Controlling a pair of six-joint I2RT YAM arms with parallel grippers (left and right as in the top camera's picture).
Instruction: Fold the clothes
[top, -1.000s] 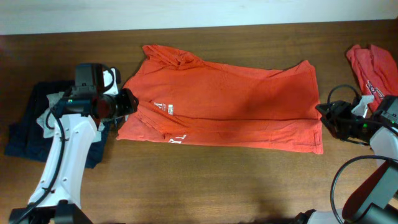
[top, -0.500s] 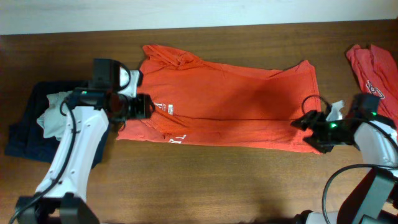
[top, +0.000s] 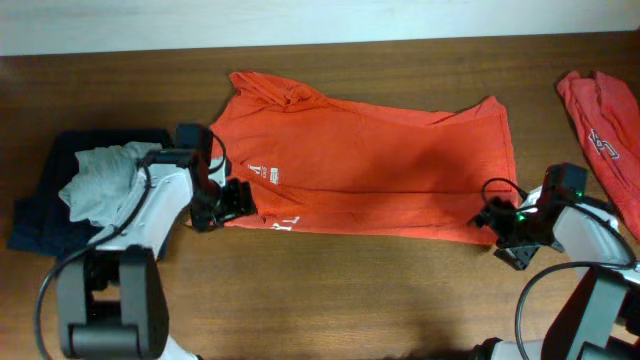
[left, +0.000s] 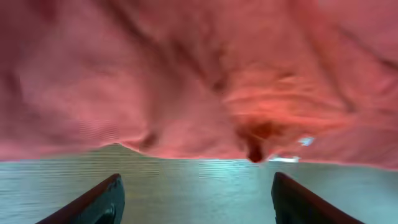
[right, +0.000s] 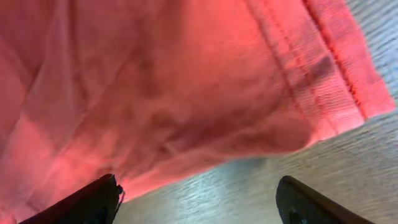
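Observation:
An orange-red T-shirt with white print lies spread flat across the middle of the table, folded lengthwise. My left gripper is open at the shirt's near left edge, beside the white lettering. In the left wrist view the shirt's hem fills the top, with bare wood between the open fingers. My right gripper is open at the shirt's near right corner. The right wrist view shows that stitched hem corner just ahead of the open fingers. A second orange-red shirt lies crumpled at the far right.
A pile of dark navy clothing with a grey garment on top sits at the left. A pale wall edge runs along the back of the wooden table.
Both arms have swung inward and down to the shirt's near edge. The left gripper moved from the left sleeve to the lower left hem. The right moved to the lower right corner.

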